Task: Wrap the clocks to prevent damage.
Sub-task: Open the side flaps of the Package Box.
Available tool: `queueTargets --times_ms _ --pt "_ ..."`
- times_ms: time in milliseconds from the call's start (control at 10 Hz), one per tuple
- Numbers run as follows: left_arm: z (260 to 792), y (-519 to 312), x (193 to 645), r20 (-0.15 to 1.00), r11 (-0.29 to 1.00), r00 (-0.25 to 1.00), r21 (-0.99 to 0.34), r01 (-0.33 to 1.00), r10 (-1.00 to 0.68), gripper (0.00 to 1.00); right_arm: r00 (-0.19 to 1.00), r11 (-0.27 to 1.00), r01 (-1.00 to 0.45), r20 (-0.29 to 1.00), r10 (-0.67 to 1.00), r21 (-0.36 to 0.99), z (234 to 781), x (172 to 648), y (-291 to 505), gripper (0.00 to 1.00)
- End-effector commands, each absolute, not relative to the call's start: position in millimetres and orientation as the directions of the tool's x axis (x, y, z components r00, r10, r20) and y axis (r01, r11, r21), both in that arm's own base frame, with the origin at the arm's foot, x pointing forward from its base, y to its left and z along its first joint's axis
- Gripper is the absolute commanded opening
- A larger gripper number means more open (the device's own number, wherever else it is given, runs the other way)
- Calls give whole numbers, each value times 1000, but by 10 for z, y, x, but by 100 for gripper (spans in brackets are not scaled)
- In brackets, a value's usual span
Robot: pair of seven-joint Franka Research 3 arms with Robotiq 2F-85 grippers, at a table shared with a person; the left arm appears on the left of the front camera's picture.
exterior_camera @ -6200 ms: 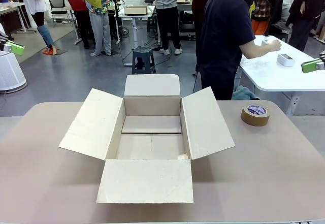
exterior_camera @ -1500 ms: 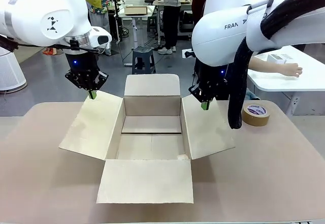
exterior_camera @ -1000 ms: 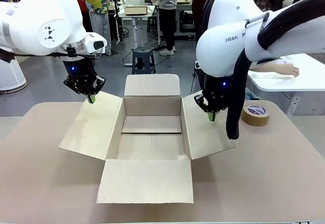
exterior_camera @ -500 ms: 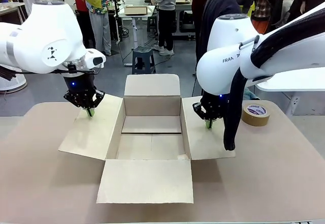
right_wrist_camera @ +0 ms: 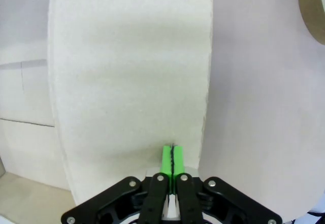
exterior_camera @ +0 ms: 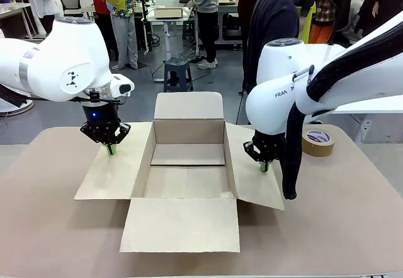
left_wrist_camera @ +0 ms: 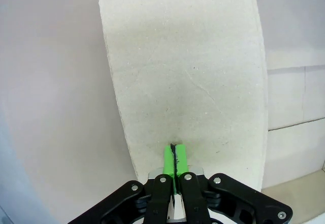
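One counter carries an open box at centre, flaps spread. Left hand, closed together, empty, tip touching the left flap. Right hand, likewise closed, tip touching the right flap. Tape roll lies far right.

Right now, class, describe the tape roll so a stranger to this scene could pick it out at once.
Find the open cardboard box in the middle of the brown table. Beyond its right flap, near the table's far right corner, lies the tape roll. It is the only round thing there: a flat brown ring with a white inner label.
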State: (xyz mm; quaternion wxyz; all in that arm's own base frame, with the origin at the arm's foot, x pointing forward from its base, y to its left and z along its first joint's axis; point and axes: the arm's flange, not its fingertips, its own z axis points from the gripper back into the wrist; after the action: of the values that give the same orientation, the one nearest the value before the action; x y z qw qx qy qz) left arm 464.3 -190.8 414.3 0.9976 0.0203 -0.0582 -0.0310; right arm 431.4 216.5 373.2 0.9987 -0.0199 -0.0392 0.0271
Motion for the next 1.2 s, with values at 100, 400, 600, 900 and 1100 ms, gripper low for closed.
queueTargets --times_ms 100,400,600,900,1100 --pt "4029 -1966 4720 108 998 993 54 34 -40 0 992 998 -39 116 44 -45 3649 4306 2209 1" --pt "3838 -1962 4782 85 998 995 29 48 -50 0 993 999 -36 115 39 -30 3653 4301 2187 1" --pt "3724 -1966 4839 65 999 997 16 36 -37 0 993 999 -39 114 42 -32 3656 4306 2180 1" --pt "3722 -1958 4862 66 1000 998 5 22 -23 0 994 999 -51 94 52 -9 3621 4336 2161 1" --pt "3806 -1953 4867 85 999 996 -29 23 -20 0 994 998 -54 90 56 -30 3707 4330 2180 1"
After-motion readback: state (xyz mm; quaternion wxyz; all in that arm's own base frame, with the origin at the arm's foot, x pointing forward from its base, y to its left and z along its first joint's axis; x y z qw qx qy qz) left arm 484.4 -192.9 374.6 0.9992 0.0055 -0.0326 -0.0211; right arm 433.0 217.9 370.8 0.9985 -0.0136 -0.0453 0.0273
